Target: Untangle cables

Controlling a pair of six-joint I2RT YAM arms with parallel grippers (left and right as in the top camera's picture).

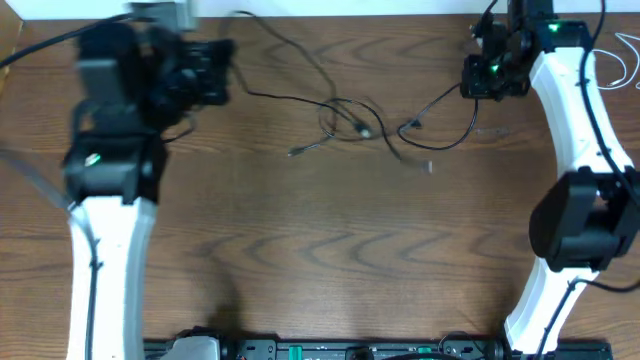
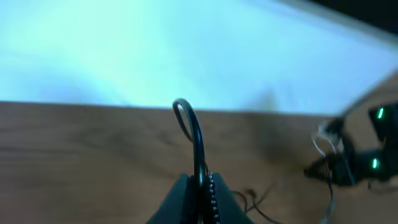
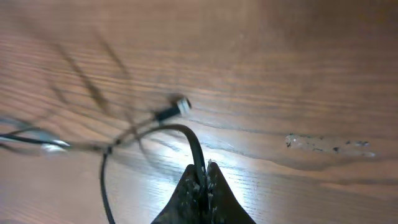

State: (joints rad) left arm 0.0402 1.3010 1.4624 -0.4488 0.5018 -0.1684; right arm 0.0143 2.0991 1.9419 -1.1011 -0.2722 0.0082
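The cables lie tangled at mid-table. From the knot (image 1: 350, 120) a black cord (image 1: 290, 50) runs up-left toward my left gripper (image 1: 222, 70), and another black stretch (image 1: 440, 100) runs right to my right gripper (image 1: 470, 80). A pale thin cord (image 1: 312, 146) trails left of the knot, and its other end (image 1: 425, 166) lies to the right. In the left wrist view my left gripper (image 2: 199, 177) is shut on a black cord that loops upward (image 2: 185, 112). My right gripper (image 3: 204, 167) is shut on a black cord (image 3: 180, 129) near a small plug (image 3: 177, 106).
The wooden table (image 1: 320, 260) ends at a white back edge (image 1: 400, 8). Loose white wires (image 1: 625, 60) lie at the far right corner. A shiny smear (image 3: 326, 143) marks the wood near my right gripper. The right arm's green lights (image 2: 375, 163) show in the left wrist view.
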